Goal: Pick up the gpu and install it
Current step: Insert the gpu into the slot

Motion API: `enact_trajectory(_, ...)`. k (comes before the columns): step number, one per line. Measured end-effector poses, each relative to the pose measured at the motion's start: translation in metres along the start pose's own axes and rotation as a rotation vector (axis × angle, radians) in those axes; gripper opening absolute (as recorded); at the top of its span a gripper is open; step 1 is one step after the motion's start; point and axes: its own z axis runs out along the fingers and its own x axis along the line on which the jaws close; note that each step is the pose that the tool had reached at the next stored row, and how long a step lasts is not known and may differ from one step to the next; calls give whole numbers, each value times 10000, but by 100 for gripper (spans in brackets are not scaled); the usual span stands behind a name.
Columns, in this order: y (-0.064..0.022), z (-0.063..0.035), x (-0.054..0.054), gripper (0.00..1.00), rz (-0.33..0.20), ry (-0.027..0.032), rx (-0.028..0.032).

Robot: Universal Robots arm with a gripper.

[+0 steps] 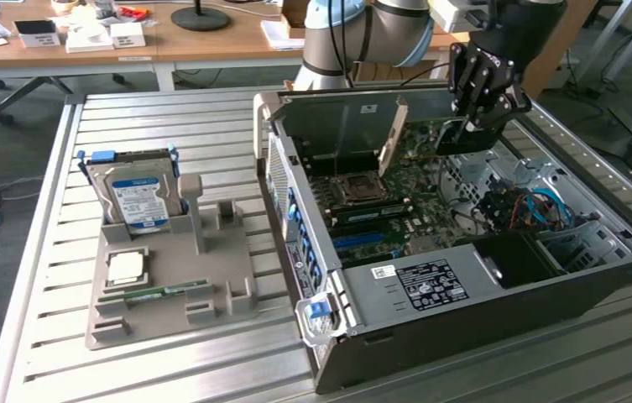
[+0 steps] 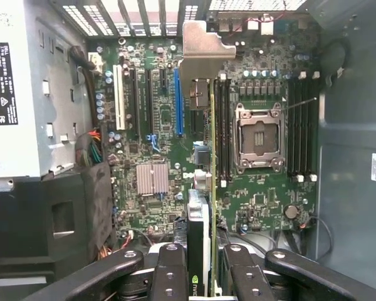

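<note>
Plainly the gpu [image 2: 198, 226] is a light and stiff but fragile thing. It is a thin board that will not bend safely, with bare parts and a contact edge that should not be squeezed or knocked. I judge the best hold to be across its two flat faces near the upper edge, away from the bracket end. That is where the gripper [image 2: 207, 276] has it, with the jaws clenched on the card from both sides.

In the wrist view it is a dark green board seen edge-on. One face carries a black cover with a green logo, and a pale metal bracket [image 2: 203, 53] sits at the far end. It stands on edge inside the open computer case [image 1: 540, 311], over the motherboard [image 2: 156, 144], between the blue slot [image 2: 178, 110] and the processor socket [image 2: 259, 139]. Its bracket points toward the case's slotted rear wall. Whether its lower edge touches a slot I cannot tell. The case sits toward the exterior view's right edge of the slatted table [image 1: 125, 369].
</note>
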Motion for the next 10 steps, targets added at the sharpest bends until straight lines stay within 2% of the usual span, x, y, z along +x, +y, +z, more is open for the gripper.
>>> enact_trajectory(10, 57, 21, 73, 27, 21, 4, 2)
